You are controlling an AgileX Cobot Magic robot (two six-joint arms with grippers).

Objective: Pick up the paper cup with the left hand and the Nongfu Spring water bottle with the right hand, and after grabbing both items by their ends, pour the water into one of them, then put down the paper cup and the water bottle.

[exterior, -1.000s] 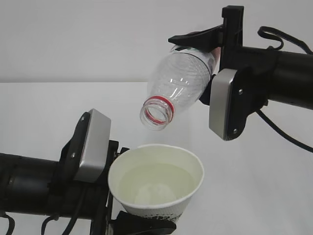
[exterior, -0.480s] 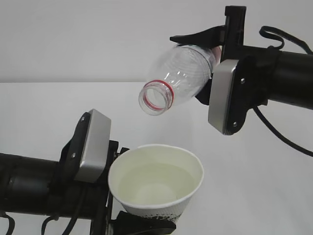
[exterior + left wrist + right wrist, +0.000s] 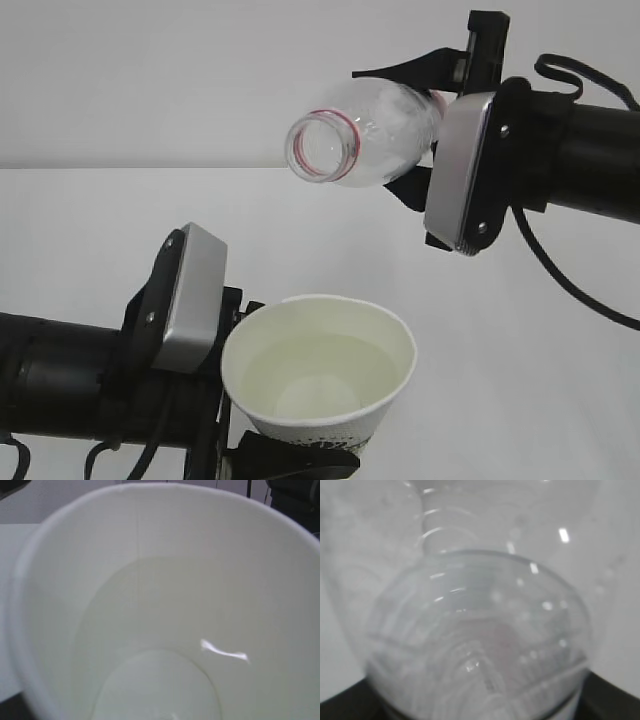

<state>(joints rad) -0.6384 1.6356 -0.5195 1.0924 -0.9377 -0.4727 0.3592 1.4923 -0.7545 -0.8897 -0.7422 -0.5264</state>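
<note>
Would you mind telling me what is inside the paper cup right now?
The paper cup holds clear water filling its lower part, with the bottom showing through. Nothing else floats in it. Its outer base is hidden by the left end effector's grip.

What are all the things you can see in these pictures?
Paper cup: one, white, lower middle, held upright in the left gripper.
Water: clear, partly filling the cup.
Water bottle: one, clear with a red neck ring, upper middle, tipped sideways, uncapped, held at its base end by the right gripper.
Table: one, white, under everything.
Wall: plain pale grey, behind.
Left gripper: one, black with a silver-grey plate, lower left.
Right gripper: one, black with a silver-grey plate and black cable, upper right.
</note>
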